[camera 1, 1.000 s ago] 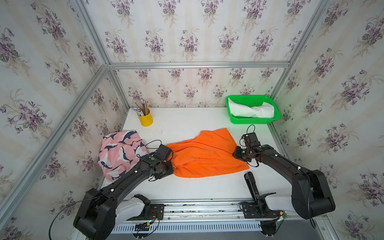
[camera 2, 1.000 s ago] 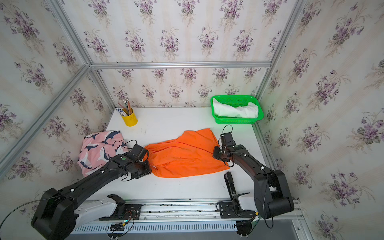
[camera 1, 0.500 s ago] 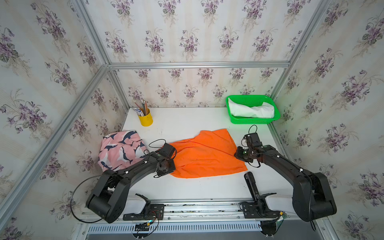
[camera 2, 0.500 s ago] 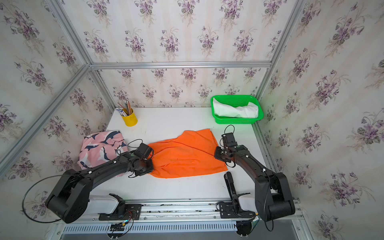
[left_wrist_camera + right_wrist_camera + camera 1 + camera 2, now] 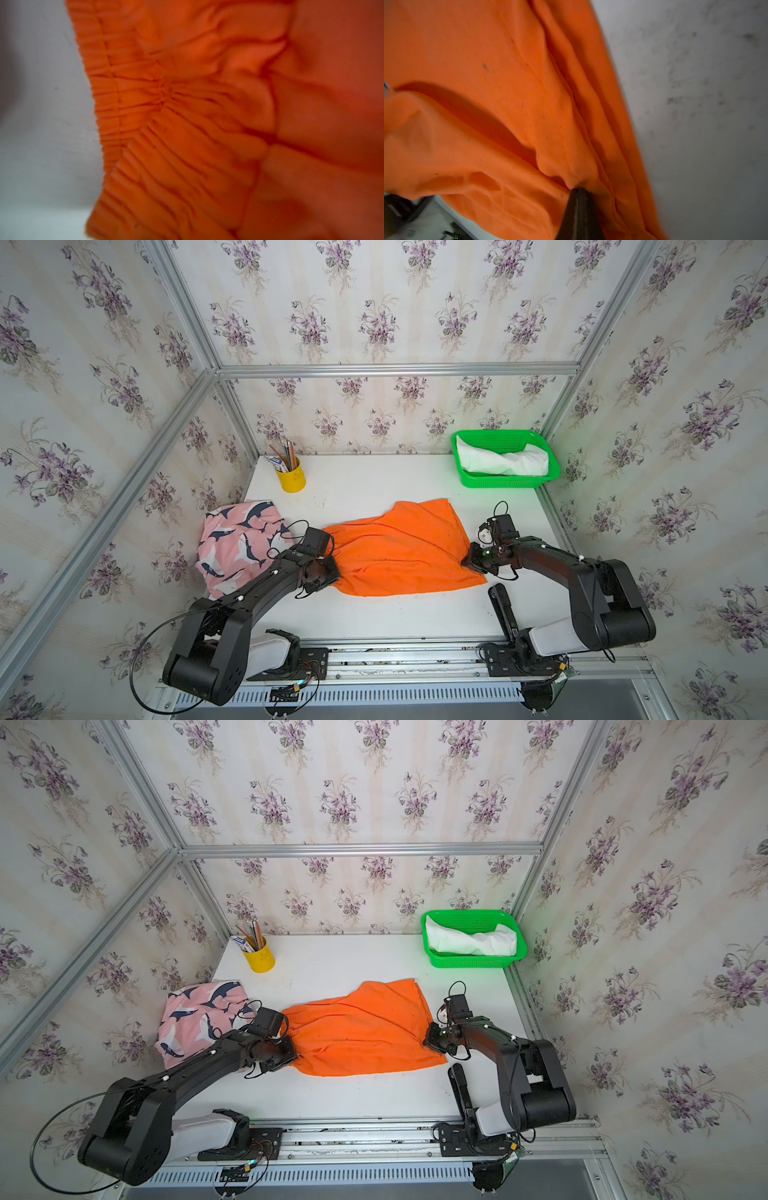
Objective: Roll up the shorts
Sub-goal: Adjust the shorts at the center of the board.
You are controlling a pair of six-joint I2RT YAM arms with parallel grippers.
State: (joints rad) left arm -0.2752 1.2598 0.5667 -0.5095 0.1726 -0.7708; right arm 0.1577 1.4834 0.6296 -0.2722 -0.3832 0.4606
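Pinching orange shorts [image 5: 399,547] with right jaws

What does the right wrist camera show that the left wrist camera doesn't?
Only the right wrist view shows the right pincer shut on a bunched fold of the orange shorts, plus dark specks on the table. Only the left wrist view shows the gathered elastic waistband; no pincer is visible there. Both show the orange cloth lying against the white tabletop.
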